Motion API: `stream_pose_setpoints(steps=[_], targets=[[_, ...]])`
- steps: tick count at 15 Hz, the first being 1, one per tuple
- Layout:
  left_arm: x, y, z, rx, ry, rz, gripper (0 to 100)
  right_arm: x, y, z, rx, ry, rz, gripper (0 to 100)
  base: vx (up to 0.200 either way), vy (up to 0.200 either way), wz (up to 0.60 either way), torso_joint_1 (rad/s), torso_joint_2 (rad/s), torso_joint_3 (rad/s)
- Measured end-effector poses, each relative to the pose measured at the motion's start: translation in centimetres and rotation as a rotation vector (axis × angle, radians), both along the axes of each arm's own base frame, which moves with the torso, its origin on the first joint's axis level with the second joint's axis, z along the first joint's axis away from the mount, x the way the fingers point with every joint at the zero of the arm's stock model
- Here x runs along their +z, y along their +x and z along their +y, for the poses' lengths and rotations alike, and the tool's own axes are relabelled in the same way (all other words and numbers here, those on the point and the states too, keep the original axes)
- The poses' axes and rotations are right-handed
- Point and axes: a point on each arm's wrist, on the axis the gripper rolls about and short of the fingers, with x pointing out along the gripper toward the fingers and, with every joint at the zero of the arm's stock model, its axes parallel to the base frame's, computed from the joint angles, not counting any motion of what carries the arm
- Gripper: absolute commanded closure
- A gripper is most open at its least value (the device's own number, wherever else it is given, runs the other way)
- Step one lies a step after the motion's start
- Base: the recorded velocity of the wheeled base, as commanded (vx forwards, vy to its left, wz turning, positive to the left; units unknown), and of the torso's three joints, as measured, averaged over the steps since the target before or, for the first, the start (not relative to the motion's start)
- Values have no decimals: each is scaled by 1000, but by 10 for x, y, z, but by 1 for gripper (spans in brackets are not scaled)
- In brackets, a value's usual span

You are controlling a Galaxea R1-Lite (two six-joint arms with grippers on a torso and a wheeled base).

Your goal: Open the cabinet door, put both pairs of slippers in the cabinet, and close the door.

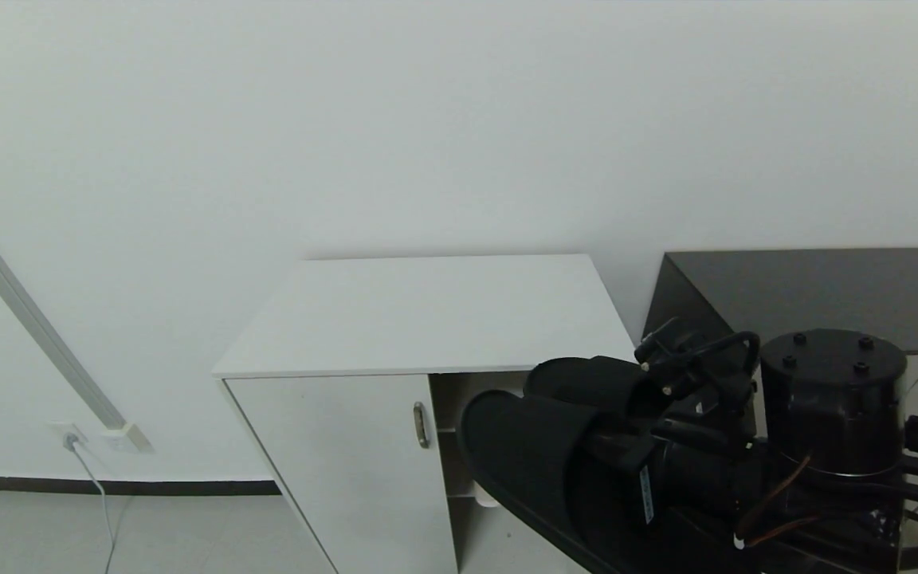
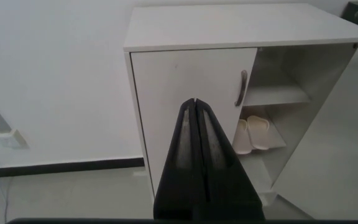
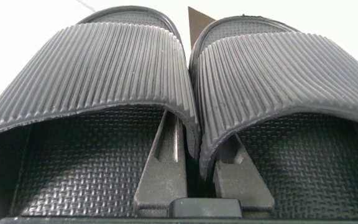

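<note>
Cabinet (image 1: 427, 319) stands open; white slippers (image 2: 253, 134) sit inside. Right gripper (image 3: 196, 158) pinches the black slippers (image 1: 539, 446), not yet shelved; left gripper (image 2: 194, 109) shows fingers pressed together.

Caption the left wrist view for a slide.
Shut left gripper facing the half-open white cabinet, pale slippers inside.

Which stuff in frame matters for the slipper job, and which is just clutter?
Job: cabinet, its open door, black slippers held in the jaws of the right gripper, pale slippers already inside it.
Lying about: dark table, wall socket with cable, wall trunking.
</note>
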Motion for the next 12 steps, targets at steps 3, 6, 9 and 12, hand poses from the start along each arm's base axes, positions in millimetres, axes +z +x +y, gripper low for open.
stream_pose_setpoints(steps=[3,6,9,12], targets=[[0,0,0,0,0,0,100,-2,0,0,4,-2,4,100,0,0,0,-183,406,232],[0,0,0,3,-4,-1,100,-3,-1,1,12,-14,-1,100,0,0,0,-224,530,299],[0,0,0,4,-5,-1,100,-3,-1,1,18,-27,-9,100,0,0,0,-224,556,326],[0,0,0,4,-6,-1,100,-5,-1,1,21,-30,-6,100,0,0,0,-212,528,323]])
